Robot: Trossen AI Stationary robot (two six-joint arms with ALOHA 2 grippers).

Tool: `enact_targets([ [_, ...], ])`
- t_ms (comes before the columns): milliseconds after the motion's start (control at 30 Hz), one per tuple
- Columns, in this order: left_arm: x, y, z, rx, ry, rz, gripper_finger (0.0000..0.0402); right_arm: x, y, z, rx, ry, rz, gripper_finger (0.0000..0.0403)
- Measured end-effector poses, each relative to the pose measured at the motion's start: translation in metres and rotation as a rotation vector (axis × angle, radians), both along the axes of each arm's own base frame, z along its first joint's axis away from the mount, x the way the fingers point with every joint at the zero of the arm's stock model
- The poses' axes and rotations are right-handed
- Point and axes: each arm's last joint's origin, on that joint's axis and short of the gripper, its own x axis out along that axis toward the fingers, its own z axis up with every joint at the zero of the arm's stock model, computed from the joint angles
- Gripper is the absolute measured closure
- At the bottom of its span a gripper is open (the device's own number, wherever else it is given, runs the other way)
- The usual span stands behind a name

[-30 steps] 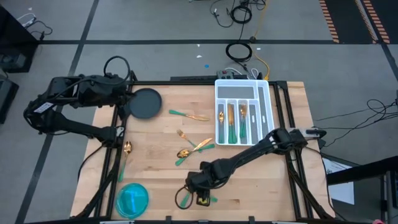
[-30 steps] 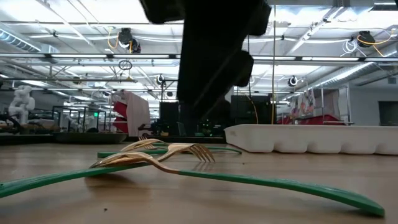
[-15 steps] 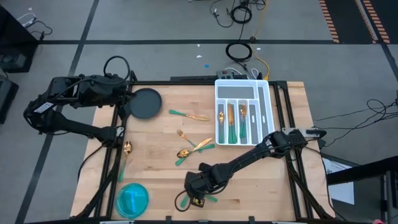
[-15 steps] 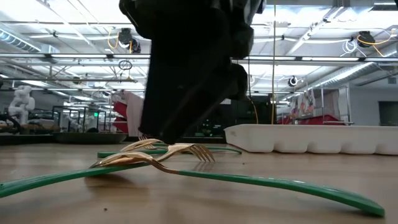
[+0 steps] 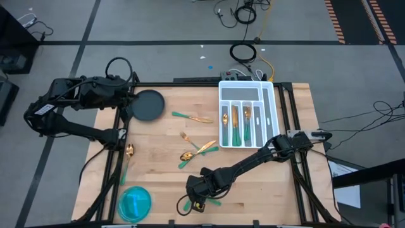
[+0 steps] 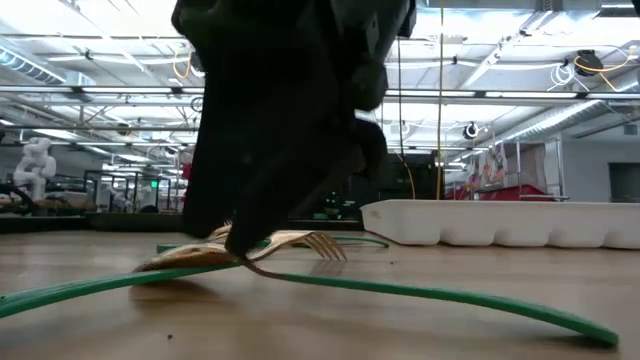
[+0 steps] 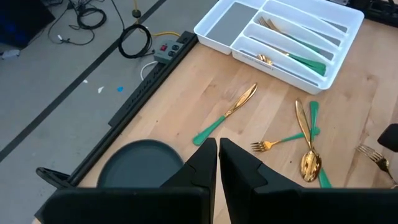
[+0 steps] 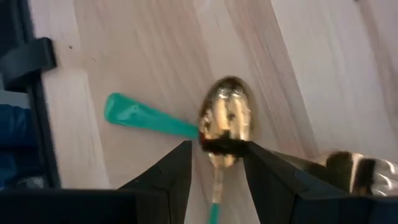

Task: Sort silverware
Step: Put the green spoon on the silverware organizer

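My right gripper is low at the table's near edge, open, pointing steeply down. Its fingers stand on either side of the neck of a gold spoon. The spoon's green handle runs back under the gripper. The spoon lies across a fork, whose green handle and gold head show on either side. More silverware lies mid-table: a knife, a fork, and a spoon and knife together. My left gripper is shut and held high by the dark plate. My right gripper comes from above at a slant, one finger on each side of the spoon's neck, just behind the head. The gap is much wider than the neck. I cannot tell whether a fingertip touches the spoon or the table.
The white compartmented tray at the far right holds several pieces. One spoon lies at the left edge. A round blue dish sits at the near left corner, close to the right gripper. Bare wood lies right of the gripper.
My right gripper has sunk toward the table and gone a little toward its left edge, rolling its wrist, down over the crossed spoon and fork. Its gap has stayed the same. The spoon's handle end has not moved on the table.
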Motion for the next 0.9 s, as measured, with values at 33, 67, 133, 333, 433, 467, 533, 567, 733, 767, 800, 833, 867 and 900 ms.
enact_targets([
  [33,0.0,0.0,0.0,0.0,0.002,0.0,0.0373,0.0,0.0,-0.002,0.0,0.003,-0.004,0.0266],
  [67,0.0,0.0,0.0,0.0,0.002,0.0,0.0373,0.0,0.0,-0.005,0.002,0.01,-0.004,0.0266],
  [133,0.0,0.0,0.0,0.0,0.002,0.0,0.0373,0.001,0.001,-0.007,0.003,0.019,-0.013,0.0266],
  [333,0.0,0.0,0.0,0.0,0.002,-0.001,0.0373,-0.002,0.001,-0.008,-0.016,0.043,-0.012,0.0266],
  [433,0.0,0.0,0.0,0.0,0.002,-0.001,0.0373,-0.004,0.004,-0.008,-0.024,0.04,0.019,0.0266],
  [467,0.0,0.0,0.0,0.0,0.002,-0.001,0.0373,-0.004,0.005,-0.007,-0.023,0.034,0.028,0.0266],
  [533,0.0,0.0,0.0,0.0,0.002,-0.001,0.0373,-0.005,0.009,-0.003,-0.022,0.011,0.051,0.0264],
  [567,0.0,0.0,0.0,0.0,0.001,-0.001,0.0373,-0.006,0.011,0.0,-0.024,-0.005,0.05,0.0263],
  [733,0.0,0.0,0.0,0.0,-0.002,0.0,0.0373,-0.011,0.018,0.019,-0.051,-0.021,0.031,0.026],
  [767,0.0,0.0,0.0,0.0,-0.003,0.0,0.0373,-0.011,0.019,0.021,-0.054,-0.017,0.028,0.026],
  [800,0.0,0.0,0.0,0.0,-0.003,0.0,0.0373,-0.013,0.021,0.021,-0.055,-0.013,0.029,0.026],
  [833,0.0,0.0,0.0,0.0,-0.003,0.001,0.0373,-0.014,0.022,0.02,-0.056,-0.009,0.026,0.026],
  [867,0.0,0.0,0.0,-0.002,-0.004,0.002,0.0373,-0.014,0.024,0.017,-0.055,-0.003,0.024,0.026],
  [900,0.0,0.0,0.0,-0.005,-0.006,0.005,0.0373,-0.015,0.026,0.015,-0.054,0.003,0.022,0.026],
])
